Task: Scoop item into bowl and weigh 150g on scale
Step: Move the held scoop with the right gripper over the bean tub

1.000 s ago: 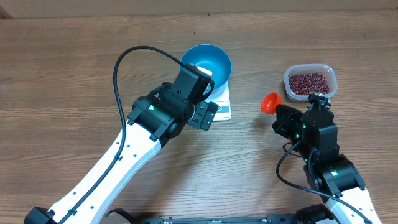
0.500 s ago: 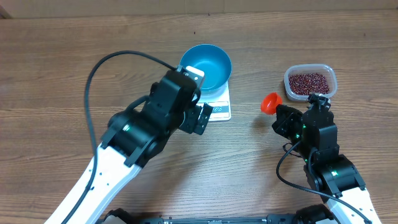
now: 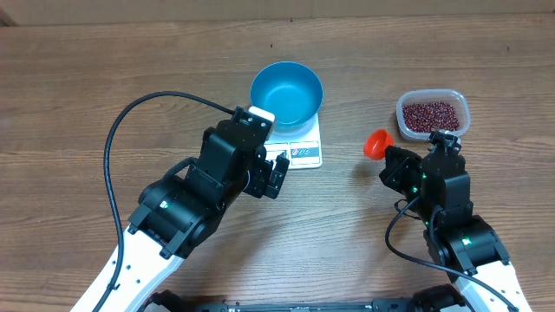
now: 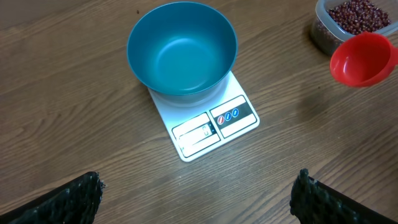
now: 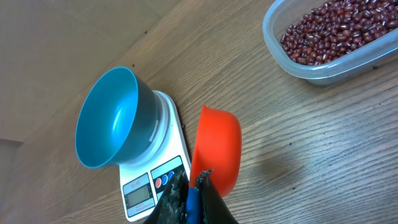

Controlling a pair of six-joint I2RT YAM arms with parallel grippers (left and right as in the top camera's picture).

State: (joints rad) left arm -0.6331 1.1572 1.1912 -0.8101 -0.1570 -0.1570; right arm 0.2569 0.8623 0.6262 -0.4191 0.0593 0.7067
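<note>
Surface: a brown wooden table (image 3: 87, 87) with the grain running from side to side

Beans: a loose heap of small dark red beans (image 3: 431, 114), all lying in a container at the far right of the table

Tub: a clear plastic tub (image 3: 464, 108) with rounded corners holds the beans; it stands well apart from the bowl and the scale

Scoop: a red scoop (image 3: 376, 143) hangs above the table, between the tub and the scale, near the tub's left front corner; in the right wrist view it is turned on its side, with the mouth facing the bowl

Right gripper: the right gripper (image 5: 194, 186) has its jaws pressed together on the handle of the red scoop and carries it

Bowl: the blue bowl (image 3: 287, 94) stands upright on the rear part of the scale; its inside shows plain blue

Scale: the white scale (image 3: 303, 152) lies flat on the table; the front strip with the display and the buttons is uncovered, but the display is too small to read

Left gripper: the left gripper (image 4: 196, 196) hovers in front of the scale with its jaws spread wide, touching nothing

Cable: a black cable (image 3: 121, 147) loops over the left arm
</note>
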